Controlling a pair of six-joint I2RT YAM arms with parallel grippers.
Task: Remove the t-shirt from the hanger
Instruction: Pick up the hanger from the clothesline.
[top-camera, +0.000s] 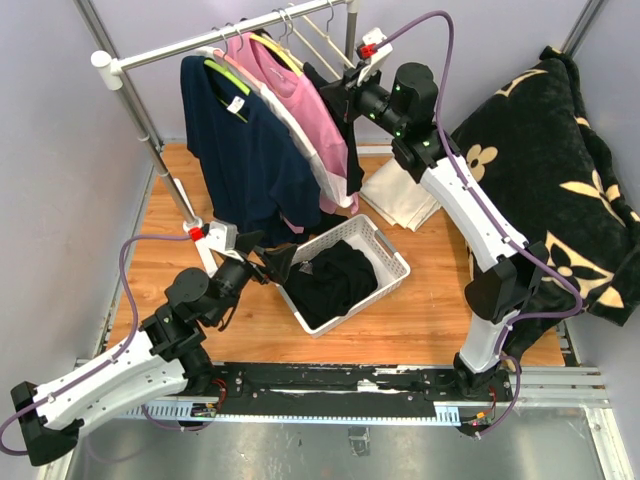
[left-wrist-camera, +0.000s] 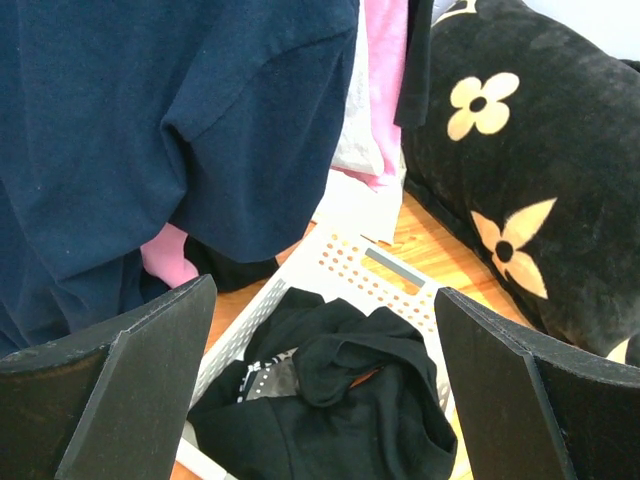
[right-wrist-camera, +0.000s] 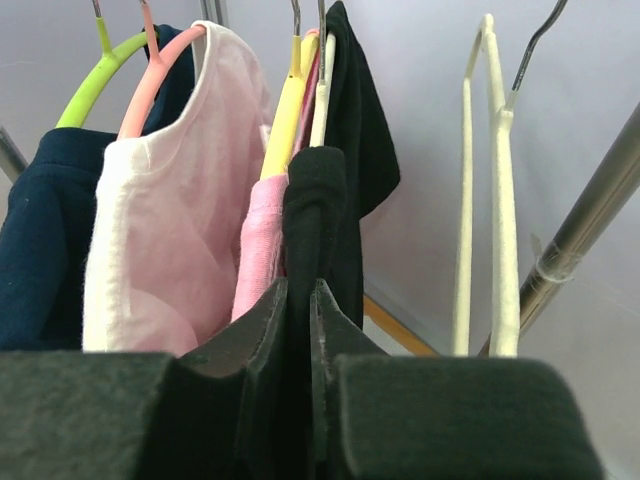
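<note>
A black t-shirt (right-wrist-camera: 352, 150) hangs on a cream hanger (right-wrist-camera: 323, 95) at the right end of the row of clothes on the rail (top-camera: 200, 42). My right gripper (right-wrist-camera: 299, 295) is shut on a fold of this t-shirt just below the hanger's shoulder. From above, the right gripper (top-camera: 335, 92) sits against the black t-shirt (top-camera: 352, 150) beside the pink shirt. Low at the left, my left gripper (top-camera: 268, 262) stands wide open beside the basket. Nothing lies between its fingers (left-wrist-camera: 130, 380).
A white basket (top-camera: 392, 252) on the wooden floor holds black clothes (left-wrist-camera: 340, 400). Navy (left-wrist-camera: 150, 120), pale pink (right-wrist-camera: 170, 230) and pink shirts hang left of the black one. An empty cream hanger (right-wrist-camera: 490, 200) hangs to its right. A black flowered blanket (top-camera: 540, 170) fills the right side.
</note>
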